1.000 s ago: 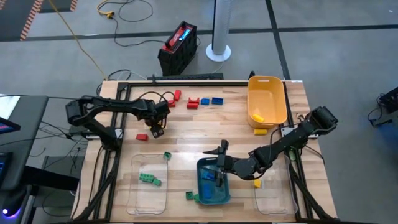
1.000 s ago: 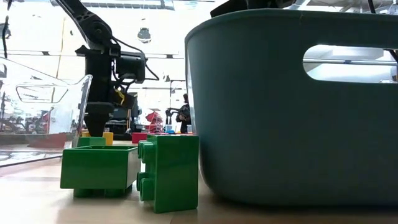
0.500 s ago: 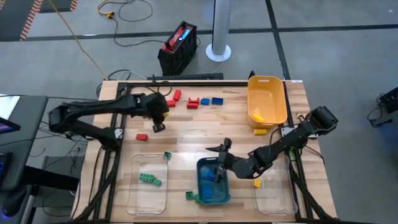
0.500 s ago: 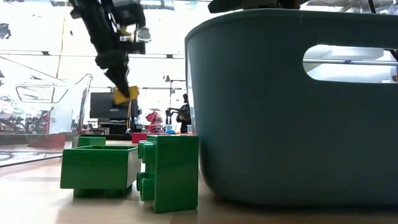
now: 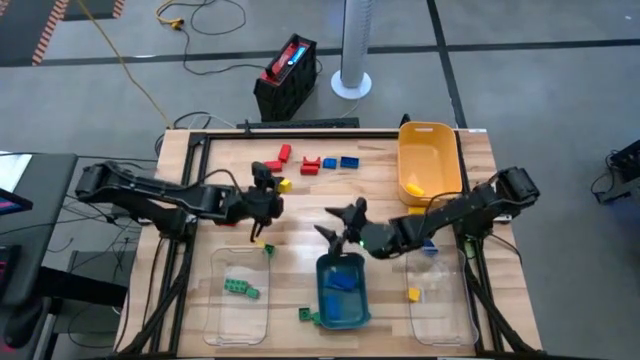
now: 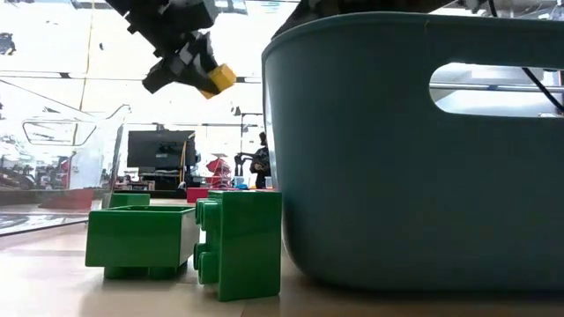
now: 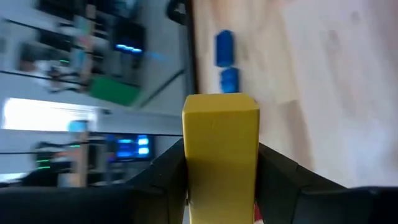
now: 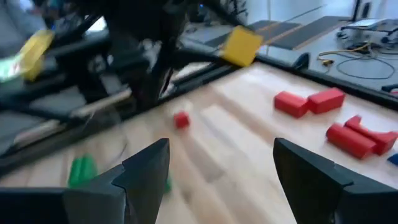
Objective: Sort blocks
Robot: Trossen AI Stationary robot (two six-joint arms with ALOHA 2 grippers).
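My left gripper point(image 5: 272, 192) is over the table's middle left, shut on a yellow block point(image 5: 285, 185), which also shows in the left wrist view point(image 7: 221, 146) and, raised high, in the low view point(image 6: 217, 77). My right gripper point(image 5: 345, 226) is open, in the air just beyond the teal bin point(image 5: 324, 296), touching nothing; its wide-apart fingers show in the right wrist view point(image 8: 227, 180). Blue blocks point(image 5: 342, 281) lie in the teal bin. Red blocks point(image 5: 310, 165) and blue blocks point(image 5: 349, 161) rest on the table near its far edge. My left gripper pinches the yellow block between its two fingers point(image 7: 273, 171), by two opposite side faces point(image 7: 221, 180). The fingers come about level from the table's left. The block is lifted clear of the table, and its free end point(image 7: 221, 102) sticks out past the fingertips.
A yellow bin point(image 5: 430, 150) at the far right holds a yellow block point(image 5: 413, 188); another yellow block point(image 5: 420, 211) lies beside it. Clear bins sit near left point(image 5: 238, 300), holding green blocks point(image 5: 238, 289), and near right point(image 5: 440, 315). Green blocks point(image 6: 240, 242) stand beside the teal bin point(image 6: 414, 150).
My left gripper has lifted the yellow block off the table, tipped from pointing down to about level, and moved toward the table's right. My right gripper has moved from over the teal bin toward the far edge.
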